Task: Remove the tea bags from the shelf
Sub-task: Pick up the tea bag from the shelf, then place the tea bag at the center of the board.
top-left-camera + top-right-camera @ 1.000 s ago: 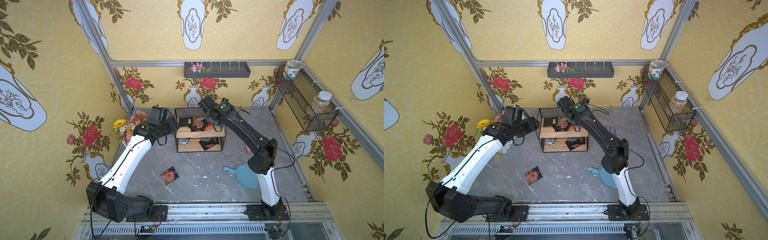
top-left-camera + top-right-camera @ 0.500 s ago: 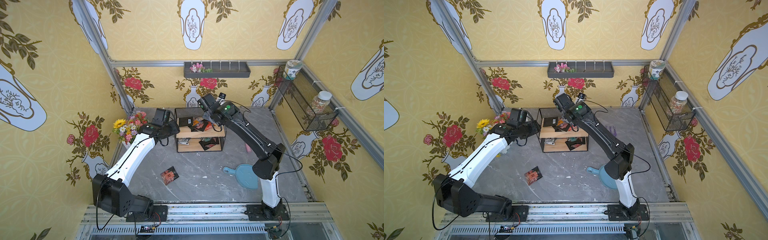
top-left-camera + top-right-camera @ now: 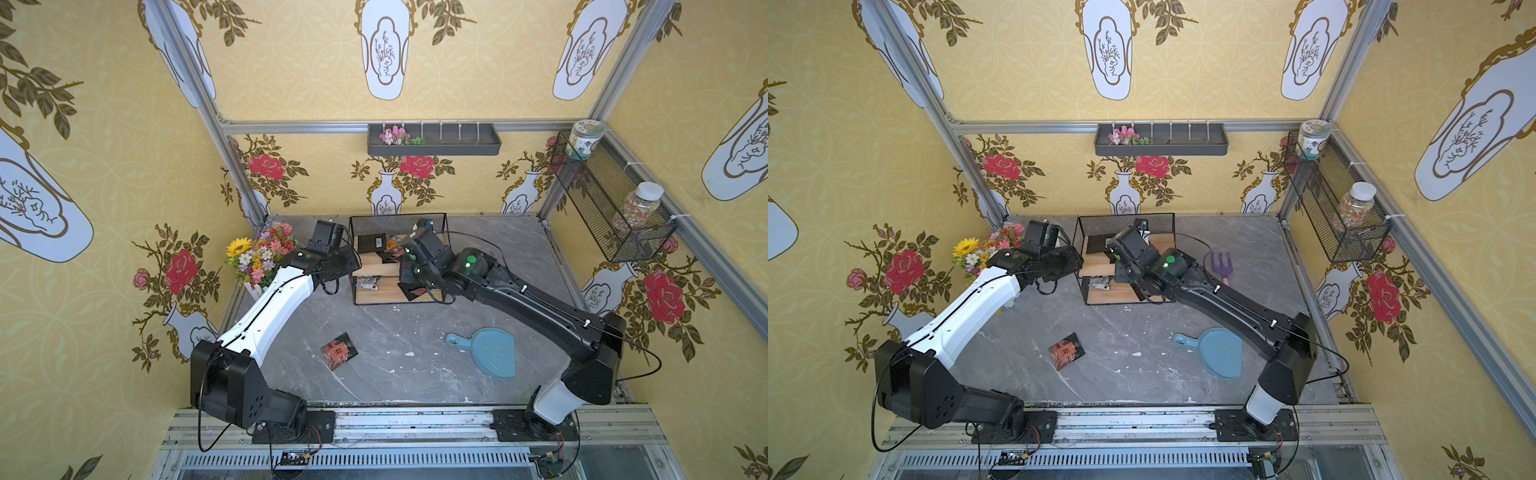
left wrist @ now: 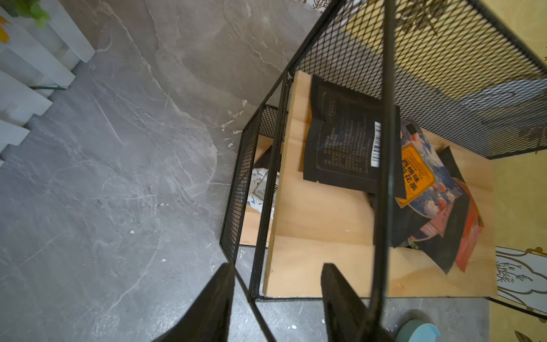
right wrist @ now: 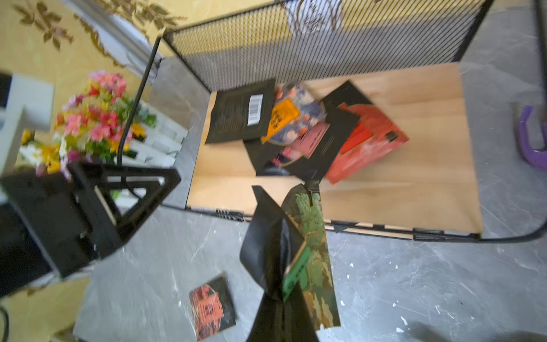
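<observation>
The right gripper [image 5: 291, 225] is closed on a green-printed tea bag [image 5: 316, 266] and holds it above the front edge of the shelf [image 4: 319, 231]. The grip seems to sit near one side of the sachet, so it may slip out and fall back on the board. The left gripper [image 4: 278, 269] holds nothing, and its jaws stand apart on both sides of a front corner wire of the shelf. If it pushes this wire sideways, the light rack may slide or tip and spill the pile of tea bags [image 4: 414, 177] on the upper board; others lie on the lower board. One red tea bag [image 3: 338, 351] is already on the table [image 3: 415, 386]. The table is grey and marble-like, with white crumbs, a blue dustpan [image 3: 486, 351] and a purple fork [image 3: 1221, 262]. A flower bunch [image 3: 262, 253] stands beside the left arm, and the walls carry yellow flowered wallpaper.
</observation>
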Available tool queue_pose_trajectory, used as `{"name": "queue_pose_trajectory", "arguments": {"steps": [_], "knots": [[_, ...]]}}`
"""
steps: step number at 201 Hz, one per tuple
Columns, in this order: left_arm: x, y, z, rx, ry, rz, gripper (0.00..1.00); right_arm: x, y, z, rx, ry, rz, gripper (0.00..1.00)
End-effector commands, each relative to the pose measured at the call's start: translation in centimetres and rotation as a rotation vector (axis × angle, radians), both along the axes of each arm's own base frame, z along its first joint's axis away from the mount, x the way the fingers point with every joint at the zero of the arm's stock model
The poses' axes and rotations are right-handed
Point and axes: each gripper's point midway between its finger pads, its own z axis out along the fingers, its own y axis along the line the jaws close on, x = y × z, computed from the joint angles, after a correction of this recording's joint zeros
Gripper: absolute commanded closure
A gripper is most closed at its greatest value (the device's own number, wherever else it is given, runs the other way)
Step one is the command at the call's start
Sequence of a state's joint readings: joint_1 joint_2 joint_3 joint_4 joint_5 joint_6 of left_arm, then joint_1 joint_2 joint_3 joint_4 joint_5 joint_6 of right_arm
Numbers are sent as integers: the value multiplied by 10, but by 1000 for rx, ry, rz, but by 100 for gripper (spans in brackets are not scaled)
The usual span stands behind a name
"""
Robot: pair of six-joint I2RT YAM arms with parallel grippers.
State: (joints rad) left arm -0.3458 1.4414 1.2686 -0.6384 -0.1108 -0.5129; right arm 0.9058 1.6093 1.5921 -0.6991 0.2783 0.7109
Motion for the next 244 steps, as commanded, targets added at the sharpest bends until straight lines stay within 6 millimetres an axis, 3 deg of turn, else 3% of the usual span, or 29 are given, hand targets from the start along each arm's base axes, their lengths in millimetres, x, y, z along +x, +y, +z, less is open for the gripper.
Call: {"name": "queue_pose_trajectory", "arguments": {"steps": [1, 30, 143, 200, 244], "knots": [[0, -4, -4, -6, -2, -18, 48, -24, 26, -6, 50, -27, 164, 100], [-3, -4, -12, 1, 13, -20, 47, -48, 30, -27, 37, 7, 201, 100], [-11, -1, -43, 26, 45, 2, 48, -76, 54, -63, 98, 117, 324, 100], [-18, 0, -50, 30, 57, 7, 52, -112, 99, -106, 73, 196, 542, 100], [-16, -1, -48, 32, 53, 1, 52, -131, 134, -150, 7, 245, 650, 100]]}}
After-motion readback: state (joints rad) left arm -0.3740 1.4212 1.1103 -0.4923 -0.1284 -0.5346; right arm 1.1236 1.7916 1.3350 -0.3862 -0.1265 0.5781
